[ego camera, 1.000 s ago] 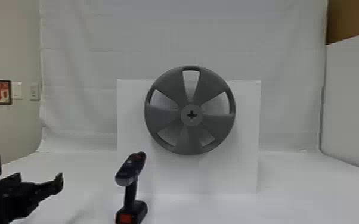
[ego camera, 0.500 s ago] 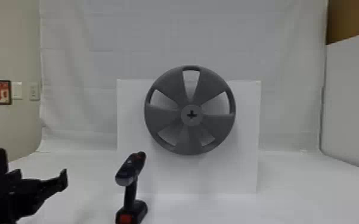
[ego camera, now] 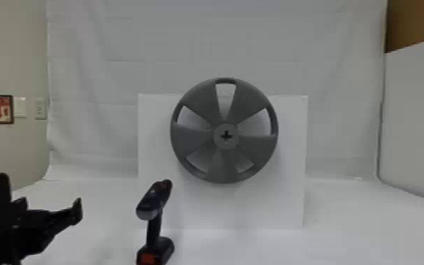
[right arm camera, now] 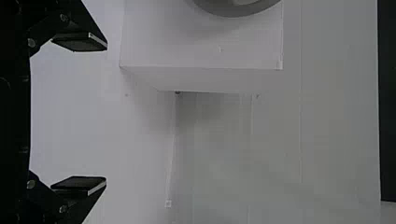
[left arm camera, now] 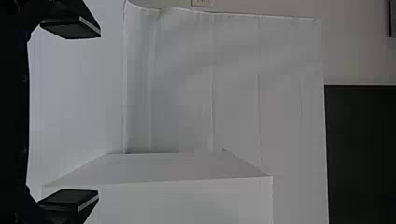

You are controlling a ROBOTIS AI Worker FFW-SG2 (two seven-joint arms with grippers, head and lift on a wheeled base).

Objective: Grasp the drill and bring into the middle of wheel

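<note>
Gripping the drill (ego camera: 154,197) well looks like the left gripper's (left arm camera: 99,113) job, spread and empty; the drill stands upright, ahead and left of the wheel (ego camera: 193,141); straddle its handle (ego camera: 154,227) squarely before squeezing, lest it tip; right gripper (right arm camera: 107,113) parted, empty too.

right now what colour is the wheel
Dark grey, showing best in the head view.
</note>
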